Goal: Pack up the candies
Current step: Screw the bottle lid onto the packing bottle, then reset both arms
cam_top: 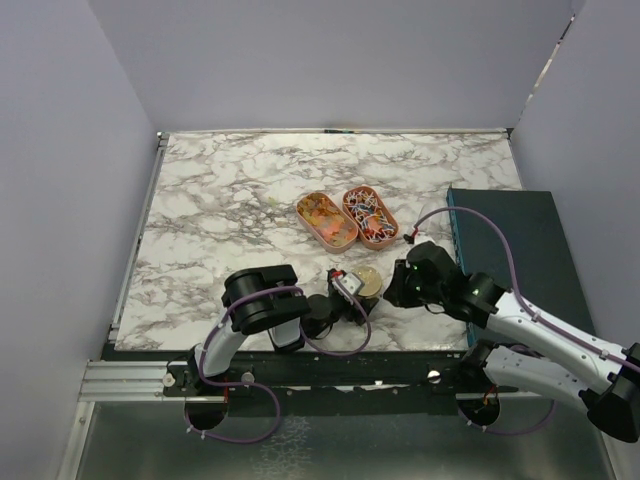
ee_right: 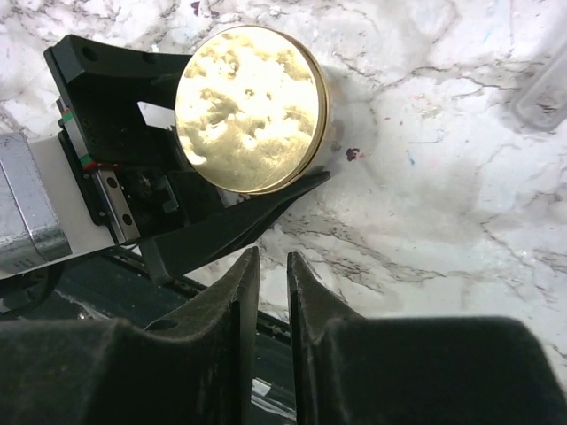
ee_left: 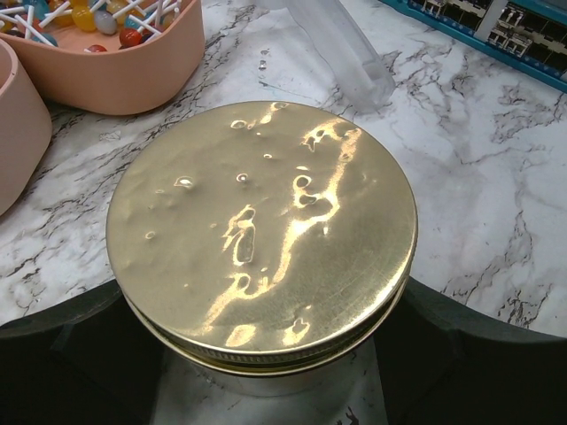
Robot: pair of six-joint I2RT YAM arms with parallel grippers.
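Left jaws hug the jar, spread wide around it. Right jaws sit almost closed and empty beside the shiny, dented gold lid; I think they should open wider and twist it slowly. Tiny candies wait in smooth pink oval trays on the marbled surface.

Two loose heaps, side by side mid-table. Orange-yellow candies lie in the left oval tray. Mixed candies lie in the right oval tray (red, blue, white, thin white sticks among them). Both trays are only partly filled.
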